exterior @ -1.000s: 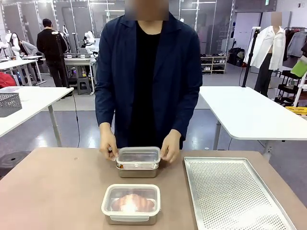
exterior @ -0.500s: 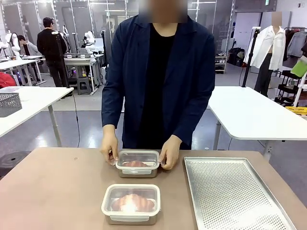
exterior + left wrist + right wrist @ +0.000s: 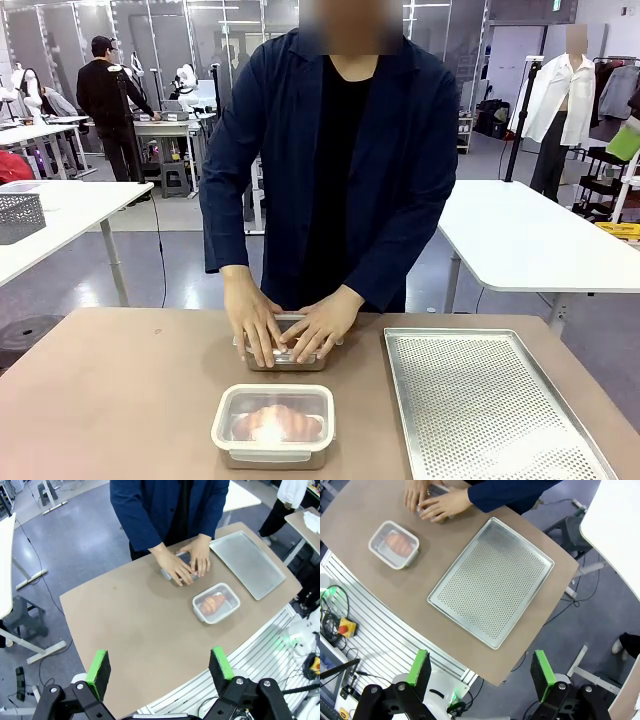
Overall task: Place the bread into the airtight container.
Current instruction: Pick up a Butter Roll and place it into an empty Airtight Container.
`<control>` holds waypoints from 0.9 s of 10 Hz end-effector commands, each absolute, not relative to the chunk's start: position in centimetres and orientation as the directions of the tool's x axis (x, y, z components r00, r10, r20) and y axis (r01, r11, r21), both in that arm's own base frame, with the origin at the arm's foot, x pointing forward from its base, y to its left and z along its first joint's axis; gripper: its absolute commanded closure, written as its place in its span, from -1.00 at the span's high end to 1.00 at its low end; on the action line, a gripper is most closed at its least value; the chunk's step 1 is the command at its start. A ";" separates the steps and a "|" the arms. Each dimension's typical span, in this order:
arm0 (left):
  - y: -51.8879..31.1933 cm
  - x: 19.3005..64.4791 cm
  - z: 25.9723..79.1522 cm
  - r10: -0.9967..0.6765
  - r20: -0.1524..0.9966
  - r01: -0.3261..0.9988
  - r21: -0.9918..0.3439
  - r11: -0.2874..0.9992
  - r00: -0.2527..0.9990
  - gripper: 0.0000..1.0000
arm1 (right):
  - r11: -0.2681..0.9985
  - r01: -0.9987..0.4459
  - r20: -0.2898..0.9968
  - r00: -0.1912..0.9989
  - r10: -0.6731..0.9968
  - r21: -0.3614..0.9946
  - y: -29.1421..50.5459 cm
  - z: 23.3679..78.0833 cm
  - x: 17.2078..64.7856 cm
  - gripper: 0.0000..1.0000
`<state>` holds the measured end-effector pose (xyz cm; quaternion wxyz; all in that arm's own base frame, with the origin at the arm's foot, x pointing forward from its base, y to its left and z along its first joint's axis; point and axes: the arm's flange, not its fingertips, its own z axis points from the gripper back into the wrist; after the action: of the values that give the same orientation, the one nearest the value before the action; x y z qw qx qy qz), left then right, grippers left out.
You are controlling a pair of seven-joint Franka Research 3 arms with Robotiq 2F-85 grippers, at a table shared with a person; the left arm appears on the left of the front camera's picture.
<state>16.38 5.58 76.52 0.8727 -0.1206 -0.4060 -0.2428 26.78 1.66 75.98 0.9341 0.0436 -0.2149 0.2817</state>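
Observation:
A lidded clear airtight container (image 3: 273, 424) sits near the table's front middle with a brown bread (image 3: 277, 423) inside; the same container (image 3: 216, 602) (image 3: 394, 544) shows in both wrist views. Behind it stands a second container (image 3: 287, 355) (image 3: 182, 566) (image 3: 434, 505), mostly covered by the person's hands (image 3: 290, 330), which press flat on its lid. My left gripper (image 3: 159, 666) hangs high above the table's near-left side, open and empty. My right gripper (image 3: 480, 667) is also high up, beyond the table's near edge, open and empty.
A perforated metal tray (image 3: 490, 400) (image 3: 491, 580) lies on the right half of the brown table (image 3: 110, 400). White tables and another person stand farther back. The table's left half is bare.
The person shifted both hands from the far container's sides onto the lid. The near container and tray stayed put.

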 end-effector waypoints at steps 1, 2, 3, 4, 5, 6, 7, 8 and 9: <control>5.5 16.3 76.7 -0.331 0.769 0.530 -0.012 0.848 0.547 1.00 | 0.841 -0.539 0.425 0.753 0.503 -0.042 1.5 76.0 26.7 1.00; 5.5 16.3 76.7 -0.331 0.769 0.530 -0.012 0.848 0.547 1.00 | 0.841 -0.539 0.425 0.753 0.503 -0.042 1.5 76.0 26.7 1.00; 5.5 16.3 76.7 -0.331 0.769 0.530 -0.012 0.848 0.547 1.00 | 0.841 -0.539 0.425 0.753 0.503 -0.042 1.5 76.0 26.7 1.00; 5.5 16.3 76.7 -0.331 0.769 0.530 -0.012 0.848 0.547 1.00 | 0.841 -0.539 0.425 0.753 0.503 -0.042 1.5 76.0 26.7 1.00; 5.5 16.3 76.7 -0.331 0.769 0.530 -0.012 0.848 0.547 1.00 | 0.841 -0.539 0.425 0.753 0.503 -0.042 1.5 76.0 26.7 1.00; 5.5 16.3 76.7 -0.331 0.769 0.530 -0.012 0.848 0.547 1.00 | 0.841 -0.539 0.425 0.753 0.503 -0.042 1.5 76.0 26.7 1.00; 5.5 16.3 76.7 -0.331 0.769 0.530 -0.012 0.848 0.547 1.00 | 0.841 -0.539 0.425 0.753 0.503 -0.042 1.5 76.0 26.7 1.00; 5.5 16.3 76.7 -0.331 0.769 0.530 -0.012 0.848 0.547 1.00 | 0.841 -0.539 0.425 0.753 0.503 -0.042 1.5 76.0 26.7 1.00; 5.5 16.3 76.7 -0.331 0.769 0.530 -0.012 0.848 0.547 1.00 | 0.841 -0.539 0.425 0.753 0.503 -0.042 1.5 76.0 26.7 1.00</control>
<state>16.38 5.58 76.52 0.8727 -0.1206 -0.4060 -0.2428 26.78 1.65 75.98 0.9341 0.0436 -0.2149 0.2817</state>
